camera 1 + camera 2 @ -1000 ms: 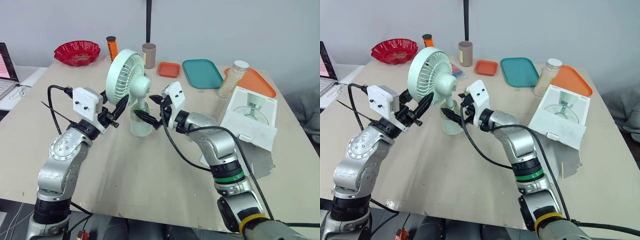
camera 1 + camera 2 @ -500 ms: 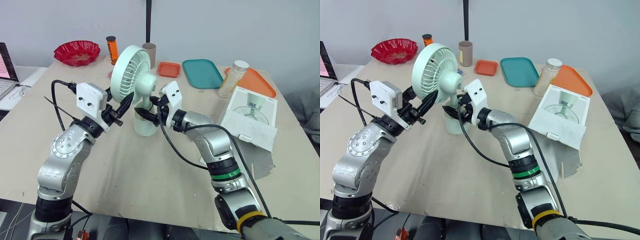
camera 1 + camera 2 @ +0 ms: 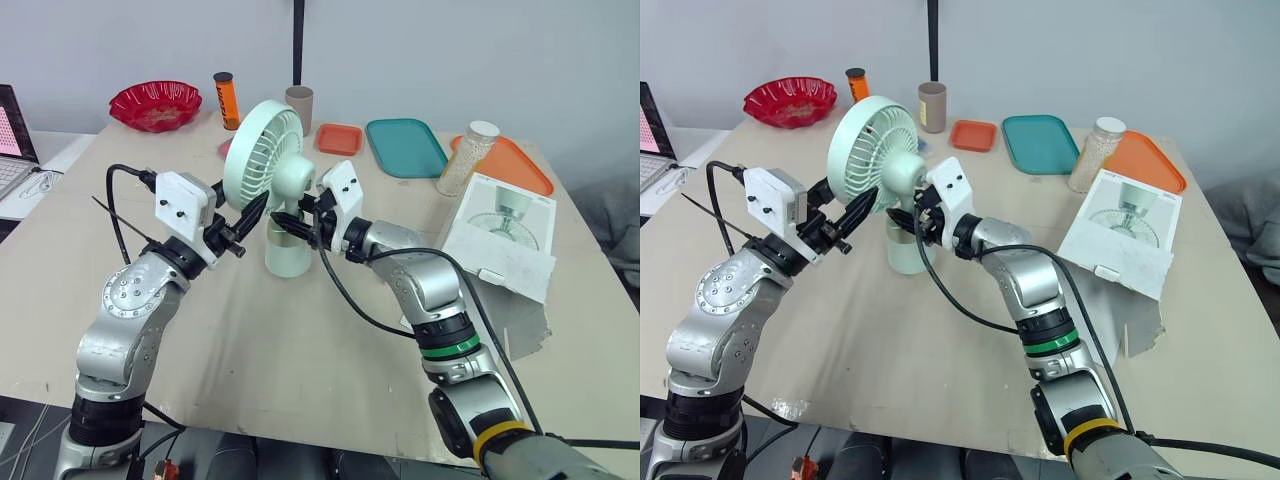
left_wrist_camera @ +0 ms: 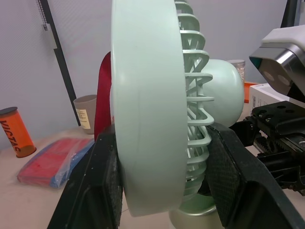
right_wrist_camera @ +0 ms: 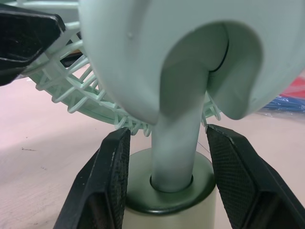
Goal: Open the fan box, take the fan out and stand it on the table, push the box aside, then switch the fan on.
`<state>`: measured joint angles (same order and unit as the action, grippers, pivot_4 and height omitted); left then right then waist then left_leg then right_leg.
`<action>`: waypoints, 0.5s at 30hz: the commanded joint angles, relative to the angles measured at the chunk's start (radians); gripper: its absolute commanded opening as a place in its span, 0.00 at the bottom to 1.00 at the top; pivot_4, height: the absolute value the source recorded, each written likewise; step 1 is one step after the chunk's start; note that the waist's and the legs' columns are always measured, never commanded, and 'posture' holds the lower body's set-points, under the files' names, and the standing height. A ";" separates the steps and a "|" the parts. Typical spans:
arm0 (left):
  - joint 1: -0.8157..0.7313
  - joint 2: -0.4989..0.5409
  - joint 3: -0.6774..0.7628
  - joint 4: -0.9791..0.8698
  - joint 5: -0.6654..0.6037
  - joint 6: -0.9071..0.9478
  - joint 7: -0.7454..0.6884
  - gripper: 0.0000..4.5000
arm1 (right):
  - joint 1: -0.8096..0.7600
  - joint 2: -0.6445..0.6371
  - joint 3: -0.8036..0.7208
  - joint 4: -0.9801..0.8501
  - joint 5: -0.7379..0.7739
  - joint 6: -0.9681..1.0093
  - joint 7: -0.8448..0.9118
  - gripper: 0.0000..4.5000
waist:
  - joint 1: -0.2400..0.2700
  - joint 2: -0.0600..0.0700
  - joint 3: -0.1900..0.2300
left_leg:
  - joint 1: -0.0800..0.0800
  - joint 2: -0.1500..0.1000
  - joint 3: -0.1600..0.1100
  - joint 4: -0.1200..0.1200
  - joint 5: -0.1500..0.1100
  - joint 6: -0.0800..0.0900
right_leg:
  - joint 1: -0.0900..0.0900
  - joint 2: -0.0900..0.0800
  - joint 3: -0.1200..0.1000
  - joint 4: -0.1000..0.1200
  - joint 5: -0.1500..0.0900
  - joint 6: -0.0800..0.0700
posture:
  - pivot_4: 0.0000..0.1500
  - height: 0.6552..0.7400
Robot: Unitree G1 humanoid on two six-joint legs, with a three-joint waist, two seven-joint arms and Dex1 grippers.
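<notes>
Black fingers of the left gripper [image 3: 250, 212] clamp the round cage of the mint fan [image 3: 262, 150]. The right gripper [image 3: 288, 222] holds its base just below the neck, fingers closed on it. Upright mid-desk [image 3: 300, 340] stands the fan, and the box [image 3: 500, 228] lies near the right edge.

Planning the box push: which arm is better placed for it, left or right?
Right, probably. The fan box lies on the robot's right, beside that arm; the left tool is across the fan.
</notes>
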<state>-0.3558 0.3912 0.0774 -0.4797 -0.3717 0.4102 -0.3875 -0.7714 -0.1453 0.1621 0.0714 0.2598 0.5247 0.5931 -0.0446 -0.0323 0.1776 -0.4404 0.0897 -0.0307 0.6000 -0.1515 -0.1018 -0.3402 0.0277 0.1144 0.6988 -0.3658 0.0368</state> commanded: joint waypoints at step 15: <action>-0.016 0.015 0.035 0.007 0.009 -0.084 -0.047 0.41 | -0.030 0.018 0.000 -0.018 0.001 -0.053 0.032 0.10 | 0.000 0.000 0.000 | 0.000 0.000 0.000 0.000 0.000 0.000 | 0.000 0.000 0.000 0.000 0.000 0.000 | 1.00 0.99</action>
<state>-0.3495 0.3954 0.0857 -0.4465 -0.3553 0.3655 -0.4235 -0.7752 -0.1395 0.1573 0.0811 0.2535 0.4978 0.6164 -0.0447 -0.0320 0.1779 -0.4407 0.0897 -0.0308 0.5998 -0.1515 -0.1018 -0.3406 0.0277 0.1144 0.6987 -0.3658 0.0368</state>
